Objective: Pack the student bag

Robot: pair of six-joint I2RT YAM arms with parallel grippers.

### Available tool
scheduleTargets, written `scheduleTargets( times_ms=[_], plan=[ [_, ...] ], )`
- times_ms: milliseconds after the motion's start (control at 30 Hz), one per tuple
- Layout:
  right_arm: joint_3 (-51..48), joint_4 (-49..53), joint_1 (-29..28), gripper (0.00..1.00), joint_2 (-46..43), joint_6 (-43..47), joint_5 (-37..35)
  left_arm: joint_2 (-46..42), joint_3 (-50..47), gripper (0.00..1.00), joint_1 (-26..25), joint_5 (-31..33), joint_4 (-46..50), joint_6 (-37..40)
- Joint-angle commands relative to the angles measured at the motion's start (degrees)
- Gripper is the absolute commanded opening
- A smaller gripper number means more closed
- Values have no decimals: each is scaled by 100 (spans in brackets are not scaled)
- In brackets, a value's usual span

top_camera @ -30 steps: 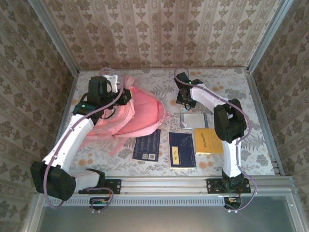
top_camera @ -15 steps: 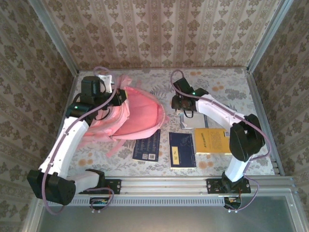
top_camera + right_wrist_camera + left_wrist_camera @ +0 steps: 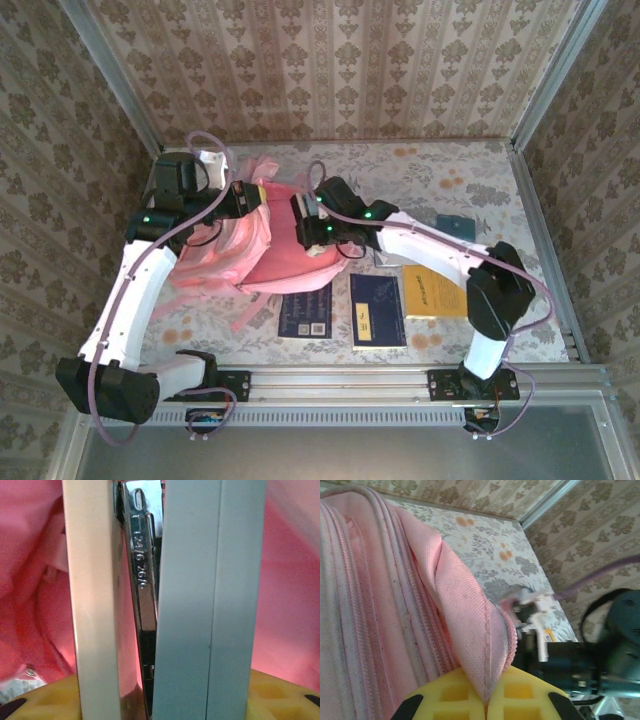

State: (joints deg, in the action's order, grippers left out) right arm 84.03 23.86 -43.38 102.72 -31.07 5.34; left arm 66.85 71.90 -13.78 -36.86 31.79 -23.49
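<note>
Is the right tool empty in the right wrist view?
No, the right tool holds a grey and white stapler between its fingers, with the pink fabric of the student bag behind it.

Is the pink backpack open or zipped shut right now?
Open. The left gripper pinches up a flap of the backpack; the right gripper holds a stapler with pink fabric on both sides.

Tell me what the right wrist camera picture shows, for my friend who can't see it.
A stapler, white on one side and grey-blue on the other with a shiny metal strip between, is held between the right gripper's yellow fingers. The pink fabric of the student bag surrounds it.
</note>
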Motion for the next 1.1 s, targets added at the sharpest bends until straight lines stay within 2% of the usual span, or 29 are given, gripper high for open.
scheduleTargets(
  times_ms=[0, 233, 667, 733, 800, 867, 967, 1067],
  plan=[
    [455, -274, -38, 48, 458, -60, 516, -206, 369, 0, 0, -705, -596, -36],
    [1167, -572, -200, 49, 1300, -588, 1110, -207, 369, 0, -2, -873, -720, -99],
    [3237, -664, -308, 52, 3222, -1833, 899, -134, 300, 0, -80, -1085, -947, -244],
    [3649, -535, -310, 59, 3533, -1900, 877, -106, 299, 0, -95, -1097, -966, -262],
    [4053, -293, -308, 77, 3762, -1837, 898, -102, 298, 0, -99, -1066, -936, -240],
    [4288, 16, -315, 90, 3789, -1587, 806, -124, 316, 0, -99, -932, -816, -179],
    [3932, 106, -338, 98, 3373, -1141, 465, -150, 334, 0, -90, -767, -653, -77],
    [3259, 13, -334, 100, 2811, -738, 219, -163, 332, 0, -80, -560, -524, 3]
  ],
)
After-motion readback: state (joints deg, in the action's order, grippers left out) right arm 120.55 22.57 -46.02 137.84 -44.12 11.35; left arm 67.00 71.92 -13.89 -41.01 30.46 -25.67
